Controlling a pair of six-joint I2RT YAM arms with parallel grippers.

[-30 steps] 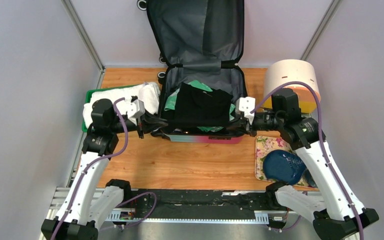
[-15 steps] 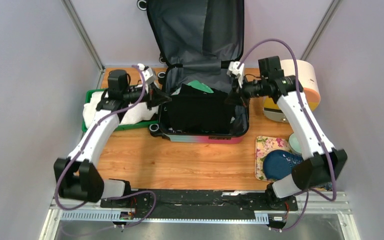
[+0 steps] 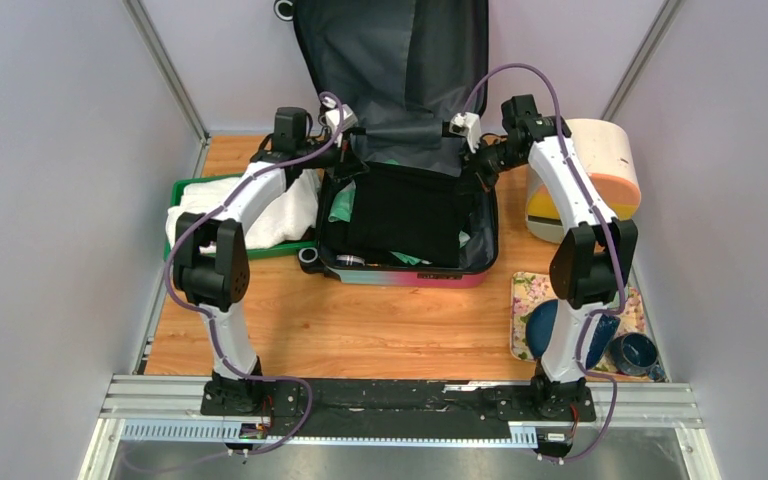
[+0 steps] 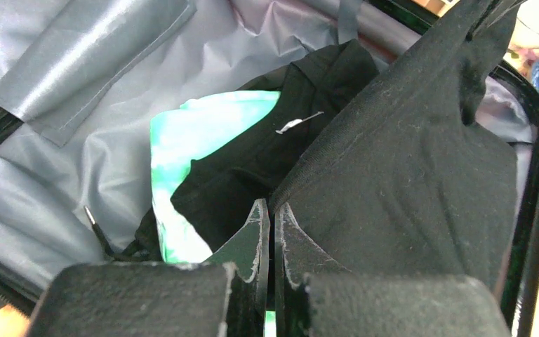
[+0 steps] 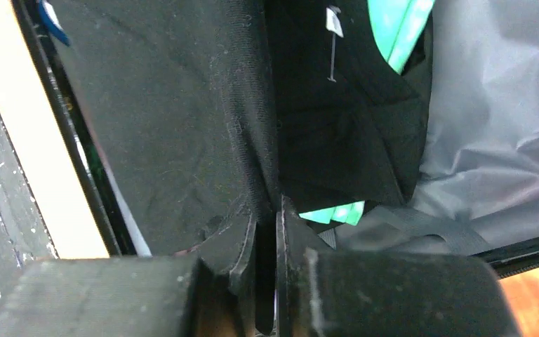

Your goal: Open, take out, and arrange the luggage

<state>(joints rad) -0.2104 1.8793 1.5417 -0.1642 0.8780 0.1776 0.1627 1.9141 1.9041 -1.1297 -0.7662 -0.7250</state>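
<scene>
- Over the last second both arms have swung from the near rim of the luggage (image 3: 400,277) to its hinge end. They have drawn the black garment (image 3: 405,210) back with them, and it now lies spread across the lower shell.
- Nearest, on the right of the desk (image 3: 360,330), a blue bowl (image 3: 550,328) rests on a floral tray (image 3: 523,290).
- The luggage sits mid-desk, with a green tray (image 3: 176,188) holding a white towel (image 3: 260,212) just beside it on the left.
- Its lid (image 3: 390,50) stands up against the back wall, so the opening looks done. Taking out seems hardly begun, as the garment and a green cloth (image 3: 340,205) are still inside. Arranging is under way.
- At the far corners of the garment, the left gripper (image 4: 270,219) and right gripper (image 5: 267,221) are each pinched narrow on its edge.
- Only the wrist views show those pinches, along with a white label (image 4: 298,125). The overhead view alone shows the whole layout.
</scene>
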